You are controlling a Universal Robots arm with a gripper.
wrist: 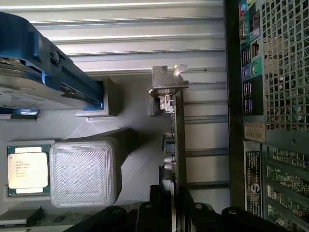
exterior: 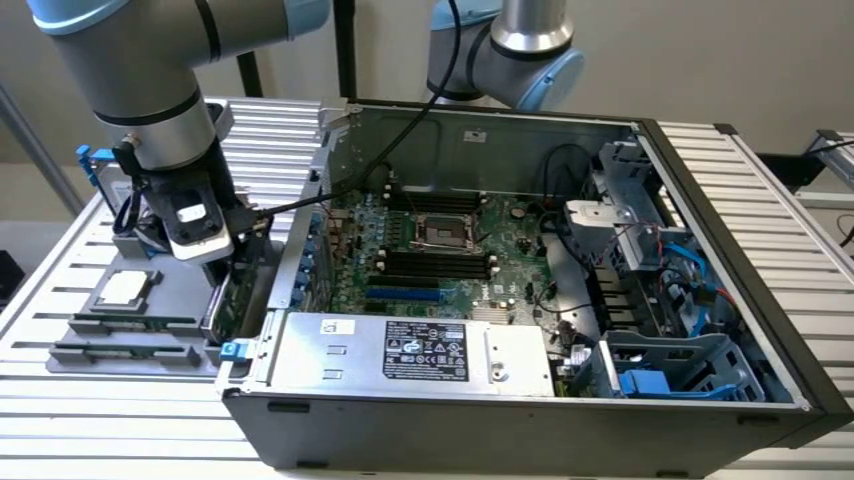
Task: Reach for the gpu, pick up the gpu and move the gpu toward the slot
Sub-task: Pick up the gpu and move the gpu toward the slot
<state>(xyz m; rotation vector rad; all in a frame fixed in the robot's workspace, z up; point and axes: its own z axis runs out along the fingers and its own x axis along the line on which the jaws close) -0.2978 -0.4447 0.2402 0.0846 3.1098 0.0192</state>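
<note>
Grey holder on table, exterior view's left; CPU seated there. Beside it gpu stands on edge, silver bracket at one end. My gripper straddles card; cannot tell whether it pinches. Reach near done, I judge; pickup pending. Right: open case. Lift calls for straight pull, clear of case wall.

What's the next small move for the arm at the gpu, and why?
Probably a short, straight lift once the hold is confirmed. The gripper sits in line with the gpu, which stands on edge in the grey holder, and the case wall is close beside it, so any sideways travel first would risk a scrape.
</note>
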